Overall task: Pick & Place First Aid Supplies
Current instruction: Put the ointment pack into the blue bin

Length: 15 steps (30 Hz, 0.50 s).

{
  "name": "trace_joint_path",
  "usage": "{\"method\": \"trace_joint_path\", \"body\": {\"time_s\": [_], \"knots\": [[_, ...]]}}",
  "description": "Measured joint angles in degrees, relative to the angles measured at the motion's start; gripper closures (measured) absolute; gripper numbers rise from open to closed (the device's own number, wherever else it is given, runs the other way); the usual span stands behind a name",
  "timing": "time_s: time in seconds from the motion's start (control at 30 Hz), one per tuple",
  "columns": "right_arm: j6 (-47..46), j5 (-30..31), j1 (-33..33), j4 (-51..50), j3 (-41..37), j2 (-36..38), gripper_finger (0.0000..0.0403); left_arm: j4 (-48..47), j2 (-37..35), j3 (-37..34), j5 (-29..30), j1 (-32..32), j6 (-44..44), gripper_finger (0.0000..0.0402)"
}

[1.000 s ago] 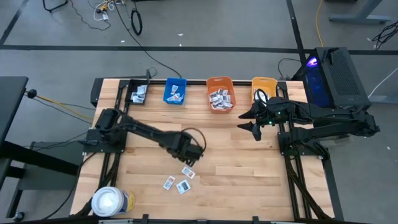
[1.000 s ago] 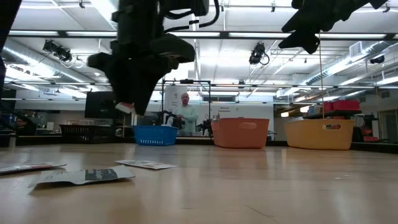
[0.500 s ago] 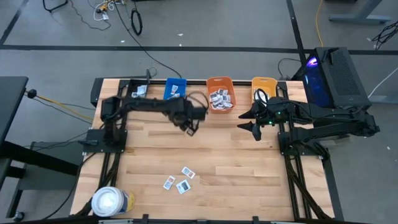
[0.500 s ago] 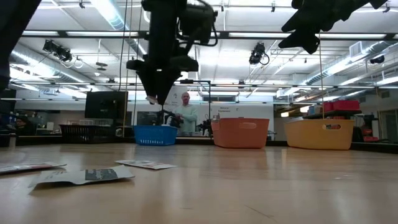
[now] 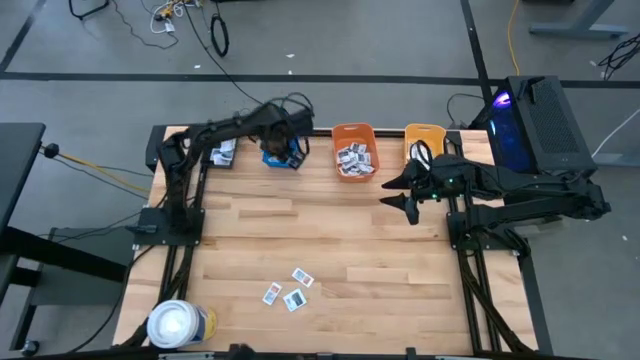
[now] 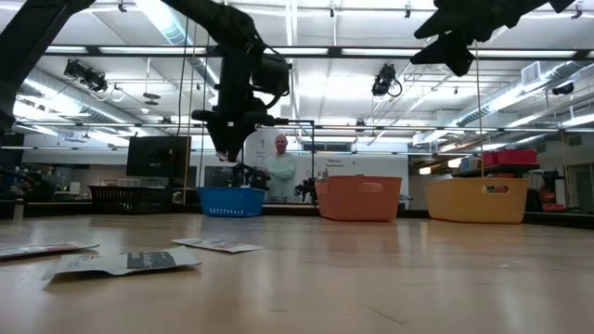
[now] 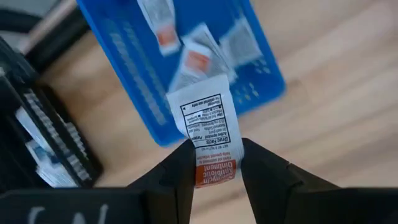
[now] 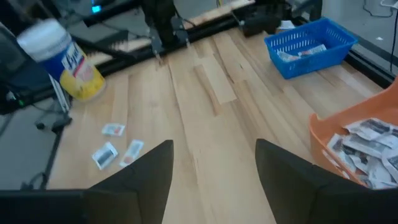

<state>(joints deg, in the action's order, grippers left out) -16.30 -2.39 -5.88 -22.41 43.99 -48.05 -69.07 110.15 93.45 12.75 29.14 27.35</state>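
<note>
One white packet (image 7: 208,134) with black print and a red band at its lower end hung upright above the blue bin (image 5: 281,147), pinched at that red end between the fingers of the left gripper (image 7: 211,165). Inside the blue bin lay a few more white packets with red marks (image 7: 194,55), and the orange bin (image 5: 354,146) held a heap of white packets (image 5: 355,158). Three small white packets (image 5: 288,289) lay flat, near each other, on the front part of the table (image 5: 400,270).

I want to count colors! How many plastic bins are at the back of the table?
4: a black bin at the far left, then a blue bin, an orange bin, and a yellow bin at the right.
</note>
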Motion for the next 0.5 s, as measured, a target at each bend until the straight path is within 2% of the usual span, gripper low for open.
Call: {"method": "trace_joint_path", "body": {"time_s": [0.27,0.5], "knots": [[-4.85,2.11,-0.01,6.36,0.00,0.00,0.0174,8.71,0.00,0.00,-0.33,8.86,-12.53,0.0275],[-10.38,2.10,-0.01,6.87,0.00,-0.54,0.0174,16.37,0.00,0.00,-5.18,13.41,-20.33,0.0275]]}}
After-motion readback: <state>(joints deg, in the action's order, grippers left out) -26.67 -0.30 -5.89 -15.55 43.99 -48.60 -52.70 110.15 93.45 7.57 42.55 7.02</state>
